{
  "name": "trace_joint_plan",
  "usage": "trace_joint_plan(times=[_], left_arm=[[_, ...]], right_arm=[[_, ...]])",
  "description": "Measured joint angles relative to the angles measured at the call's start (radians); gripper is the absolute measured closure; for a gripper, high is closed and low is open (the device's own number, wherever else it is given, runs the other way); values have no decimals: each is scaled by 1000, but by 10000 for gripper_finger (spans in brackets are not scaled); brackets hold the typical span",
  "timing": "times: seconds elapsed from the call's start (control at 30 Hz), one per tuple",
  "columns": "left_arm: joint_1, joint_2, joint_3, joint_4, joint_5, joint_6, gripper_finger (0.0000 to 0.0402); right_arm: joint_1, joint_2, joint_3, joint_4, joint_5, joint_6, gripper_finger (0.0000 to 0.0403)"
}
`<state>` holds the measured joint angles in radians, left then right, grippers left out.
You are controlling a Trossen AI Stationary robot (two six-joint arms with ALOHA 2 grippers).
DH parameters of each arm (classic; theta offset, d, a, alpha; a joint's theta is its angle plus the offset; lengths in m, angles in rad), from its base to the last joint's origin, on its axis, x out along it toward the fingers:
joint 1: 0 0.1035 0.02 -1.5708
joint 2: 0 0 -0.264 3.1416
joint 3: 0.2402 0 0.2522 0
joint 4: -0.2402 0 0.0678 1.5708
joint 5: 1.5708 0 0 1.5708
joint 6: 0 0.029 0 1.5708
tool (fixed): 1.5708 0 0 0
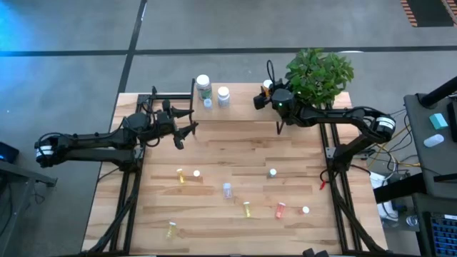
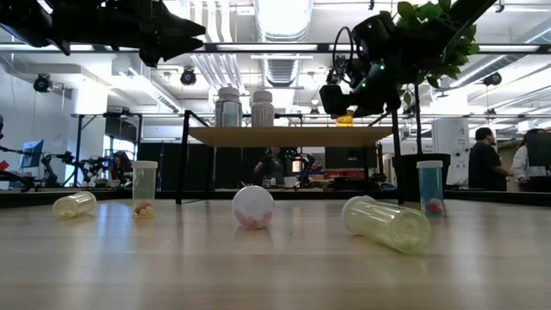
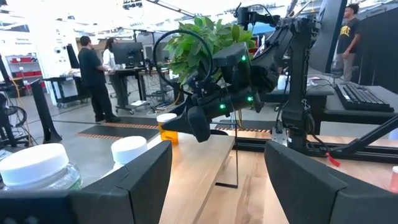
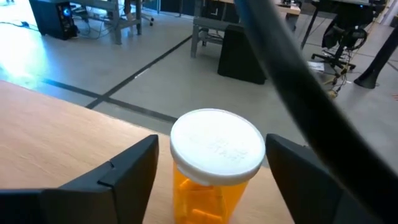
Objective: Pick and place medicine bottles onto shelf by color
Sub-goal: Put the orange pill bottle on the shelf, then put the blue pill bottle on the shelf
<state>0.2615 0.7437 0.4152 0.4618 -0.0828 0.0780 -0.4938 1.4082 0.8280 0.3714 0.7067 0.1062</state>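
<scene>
1. Right wrist view shows you the right gripper around the orange bottle, which stands upright on the shelf; small gaps show beside the white cap, so no firm hold.
2. Your left gripper hangs open and empty just off the shelf's front edge.
3. Two white-capped bottles stand at the shelf's left end; others lie scattered on the table.

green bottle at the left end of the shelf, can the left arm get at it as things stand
Probably yes. The left gripper hangs open and empty just in front of the shelf, with nothing between it and the green bottle.
</scene>
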Motion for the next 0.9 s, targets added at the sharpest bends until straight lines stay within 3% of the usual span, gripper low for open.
trace_joint_plan(times=[0.43, 0.9], left_arm=[[0, 1, 10, 0, 0, -21, 162], [-1, 1, 32, -1, 0, -71, 162]], right_arm=[[23, -74, 0, -2, -8, -2, 45], [116, -129, 0, 32, -91, -5, 44]])
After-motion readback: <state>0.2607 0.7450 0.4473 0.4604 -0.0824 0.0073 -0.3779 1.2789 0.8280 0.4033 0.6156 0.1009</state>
